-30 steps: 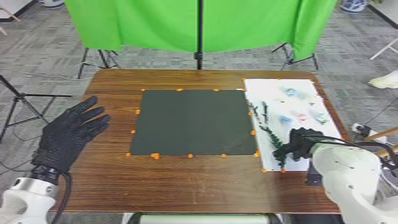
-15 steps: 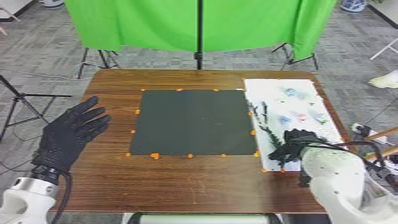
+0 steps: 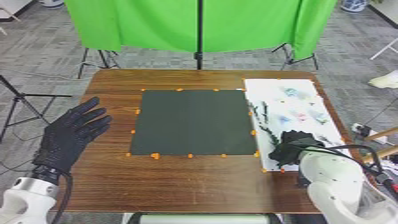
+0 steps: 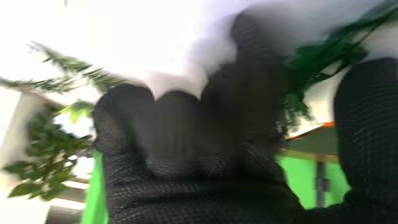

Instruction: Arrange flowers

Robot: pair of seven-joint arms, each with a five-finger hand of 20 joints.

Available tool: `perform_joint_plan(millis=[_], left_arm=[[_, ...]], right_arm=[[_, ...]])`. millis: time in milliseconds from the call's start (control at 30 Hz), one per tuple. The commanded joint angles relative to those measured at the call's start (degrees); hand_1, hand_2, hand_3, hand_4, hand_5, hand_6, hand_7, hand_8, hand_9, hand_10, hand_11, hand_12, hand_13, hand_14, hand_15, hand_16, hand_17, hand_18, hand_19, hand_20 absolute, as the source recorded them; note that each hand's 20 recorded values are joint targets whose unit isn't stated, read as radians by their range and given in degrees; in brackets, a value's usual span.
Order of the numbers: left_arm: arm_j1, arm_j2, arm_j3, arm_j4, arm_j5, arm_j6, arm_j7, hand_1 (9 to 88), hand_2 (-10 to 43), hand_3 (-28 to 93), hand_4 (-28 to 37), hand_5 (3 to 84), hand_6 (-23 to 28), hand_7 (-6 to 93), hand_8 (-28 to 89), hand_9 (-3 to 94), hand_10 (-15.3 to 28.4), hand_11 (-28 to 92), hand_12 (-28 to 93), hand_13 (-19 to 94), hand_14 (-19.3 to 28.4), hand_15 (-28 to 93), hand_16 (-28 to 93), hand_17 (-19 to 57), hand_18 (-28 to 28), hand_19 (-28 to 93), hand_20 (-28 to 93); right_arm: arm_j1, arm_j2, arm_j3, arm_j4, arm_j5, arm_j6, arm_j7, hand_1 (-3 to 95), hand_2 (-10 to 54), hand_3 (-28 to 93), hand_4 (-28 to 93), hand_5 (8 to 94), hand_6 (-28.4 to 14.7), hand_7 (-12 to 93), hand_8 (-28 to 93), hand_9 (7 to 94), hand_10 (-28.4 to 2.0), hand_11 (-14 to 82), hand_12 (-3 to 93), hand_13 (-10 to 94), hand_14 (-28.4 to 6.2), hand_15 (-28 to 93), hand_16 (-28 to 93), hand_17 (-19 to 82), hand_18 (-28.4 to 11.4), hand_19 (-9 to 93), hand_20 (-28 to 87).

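My left hand [image 3: 69, 135] is held at the table's left side, its fingers straight and empty. My right hand [image 3: 291, 146] is low over the near end of the white sheet [image 3: 277, 89], covering the lower part of a dark green sprig [image 3: 264, 126]. Pale blue and pink flowers [image 3: 295, 117] lie farther up the sheet. In the right wrist view the glove of my right hand [image 4: 200, 135] has its fingers curled and its thumb apart from them. A blurred green sprig [image 4: 311, 65] shows between fingers and thumb; whether they touch it, I cannot tell.
A dark square board [image 3: 191, 122], edged with orange tabs, lies mid-table, left of the white sheet. Brown table top [image 3: 195, 185] surrounds it. A green cloth [image 3: 142, 25] hangs on stands behind the table.
My right hand has shifted a little left over the sprig, hiding more of its lower part. My left hand has stayed almost still.
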Motion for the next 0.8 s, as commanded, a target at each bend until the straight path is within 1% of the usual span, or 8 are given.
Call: perform_joint_plan(millis=[33,133,233,333,433,500,633,800], left_arm=[[0.7,-0.74,0.07,0.32,-0.11,-0.08,-0.83,24.7,-1.5,71,-26.0,33.5,3.0,19.4,-11,29.9,12.2,26,15,23,15.5,40,-2,-8.0,21.7,47,8],[0.7,-0.74,-0.03,0.27,-0.07,-0.05,-0.85,24.8,-1.5,71,-25.9,33.5,2.9,19.4,-11,29.9,12.2,26,15,23,15.5,40,-2,-8.0,21.7,47,8],[0.6,-0.71,-0.05,0.27,-0.04,0.00,-0.73,25.0,-1.5,71,-25.9,33.5,3.0,19.3,-11,29.8,12.2,26,15,23,15.5,40,-2,-7.9,21.7,47,8],[0.7,-0.73,0.01,0.14,-0.05,-0.14,-0.62,25.1,-1.5,71,-25.9,33.5,3.0,19.3,-11,29.8,12.2,26,15,23,15.5,40,-2,-7.9,21.7,47,8],[0.7,-0.77,-0.01,0.13,-0.02,-0.26,-0.65,25.3,-1.4,71,-25.8,33.4,2.9,19.4,-11,29.7,12.2,26,15,23,15.5,40,-2,-7.9,21.7,47,8],[0.8,-0.77,-0.08,0.04,-0.02,-0.16,-0.56,25.3,-1.4,71,-25.7,33.4,2.9,19.5,-11,29.7,12.2,26,15,23,15.6,40,-2,-8.0,21.7,47,8],[0.8,-0.63,-0.32,-0.06,0.00,-0.10,-0.57,25.3,-1.5,72,-25.7,33.4,2.9,19.5,-11,29.7,12.3,26,15,23,15.6,40,-2,-8.0,21.7,47,8],[0.5,0.09,-0.71,-0.05,0.06,0.03,-0.04,25.4,-1.3,71,-25.6,33.4,2.9,19.5,-11,29.8,12.2,26,15,23,15.5,40,-2,-8.0,21.7,47,8]], right_arm=[[-8.2,-2.0,-3.5,6.0,0.5,1.4,-2.0,37.5,-9.5,86,-24,83.9,0.5,48,9,91.8,-8.2,56.2,34.0,83,-7.4,76,32,45,-18.8,93,41],[-8.6,-2.1,-3.0,5.9,1.0,3.0,-2.1,36.0,-9.5,88,-22,82.2,0.2,52,15,93.4,-8.3,50.4,30.5,84,-6.5,72,28,45,-18.2,93,40],[-8.8,-2.4,-2.2,5.4,1.8,4.0,-2.0,35.1,-7.9,89,-20,80.9,-0.6,55,13,93.7,-7.8,47.0,27.7,88,-4.6,64,27,47,-18.3,93,38],[-9.6,-2.5,-0.7,4.1,1.6,7.9,-1.6,34.5,-6.7,90,-18,80.8,-1.6,55,12,93.7,-7.1,45.0,27.1,88,-4.1,62,28,48,-18.5,93,36],[-8.9,-3.2,1.5,1.8,4.2,9.5,0.5,33.9,-6.2,91,-16,81.2,-1.9,54,12,93.7,-7.1,44.8,26.9,89,-4.1,61,28,49,-18.8,93,37],[-8.4,-3.2,3.1,0.0,4.9,10.3,0.9,32.6,-4.6,91,-14,80.4,-2.1,59,11,93.7,-7.0,47.0,25.6,91,-3.8,59,28,50,-19.3,93,40],[-7.9,-2.8,5.6,-3.2,6.9,11.6,1.5,31.8,-3.9,92,-13,81.0,-2.1,60,10,93.7,-6.7,49.1,24.7,92,-3.7,59,29,51,-19.5,93,42],[-6.7,-2.7,7.6,-6.4,9.4,11.7,3.5,31.3,-3.8,92,-11,81.8,-1.8,60,10,93.7,-6.6,50.5,23.6,93,-3.6,59,30,52,-19.6,93,43]])
